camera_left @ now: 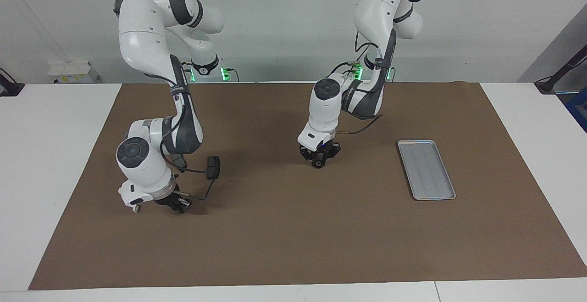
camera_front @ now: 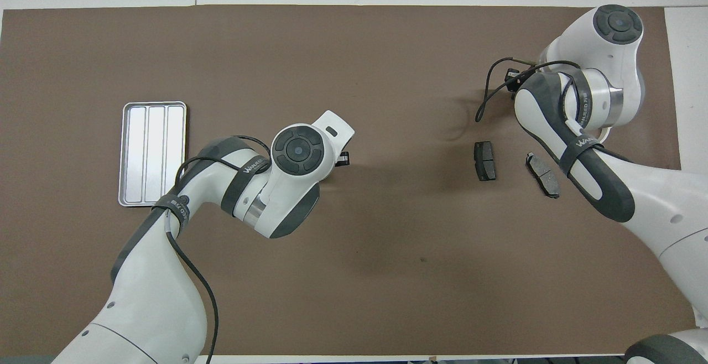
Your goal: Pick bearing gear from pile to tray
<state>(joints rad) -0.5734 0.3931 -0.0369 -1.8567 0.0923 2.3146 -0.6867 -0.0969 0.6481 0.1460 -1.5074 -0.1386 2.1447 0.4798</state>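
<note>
No bearing gear shows in either view. Of the pile I see two dark grey brake-pad pieces [camera_front: 485, 160] [camera_front: 543, 174] on the brown mat toward the right arm's end; in the facing view one shows plainly beside the right arm. The silver tray [camera_left: 426, 169] [camera_front: 152, 154] lies toward the left arm's end with nothing in it. My left gripper [camera_left: 317, 162] [camera_front: 344, 159] points down just above the mat's middle, apart from both the pile and the tray. My right gripper [camera_left: 182, 206] is partly open and closing, low at the mat beside the pile; in the overhead view its own wrist covers it.
A brake-pad piece lies behind a cable from the right arm's wrist, on the mat. The brown mat [camera_left: 293, 247] covers most of the white table [camera_left: 55, 155]. The right forearm [camera_front: 575, 143] reaches over the mat next to one brake-pad piece.
</note>
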